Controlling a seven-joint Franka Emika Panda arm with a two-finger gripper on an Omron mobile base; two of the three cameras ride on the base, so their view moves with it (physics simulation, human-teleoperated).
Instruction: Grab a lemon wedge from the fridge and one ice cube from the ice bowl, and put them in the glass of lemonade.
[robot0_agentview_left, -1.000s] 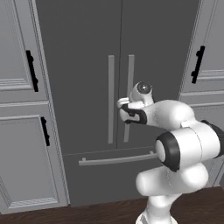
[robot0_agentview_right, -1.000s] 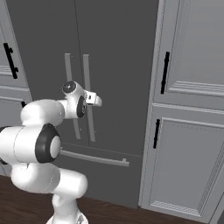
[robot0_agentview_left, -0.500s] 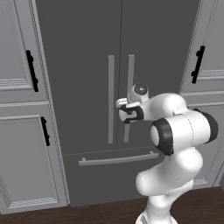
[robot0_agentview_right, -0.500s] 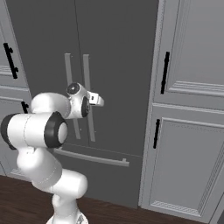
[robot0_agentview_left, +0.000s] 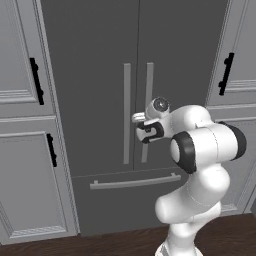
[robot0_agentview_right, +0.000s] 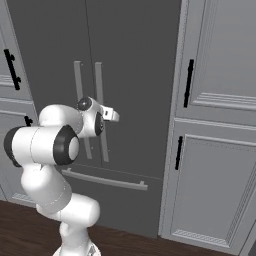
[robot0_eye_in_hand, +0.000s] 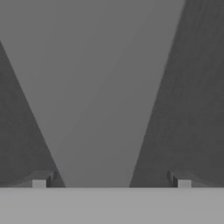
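dark grey steel is all that faces me: the fridge stands with both doors closed, its two long light grey bar handles running down side by side at the centre seam. my gripper is right up against the right-hand handle, about halfway down its length. seen from the hand, that pale bar runs up between my two finger tips, one on each side of it, with the dark door face beyond. my jaws stand spread wide, with nothing clamped between them, and i can't tell whether either tip is touching the bar.

i judge this to be the very first step, getting the fridge open, since the lemon wedge has to come from inside and the doors hide it. i can't say where on the shelves it sits.

beside the fridge are paneled grey cabinets with black handles, and below the fridge doors a drawer with a horizontal bar.

next i need to close on the right-hand handle so the bar is held squarely, then pull back along the door's swing, away from the seam. my guess is the risk lies in a loose or off-centre pinch slipping along the smooth bar, or in pulling straight out instead of following the arc.
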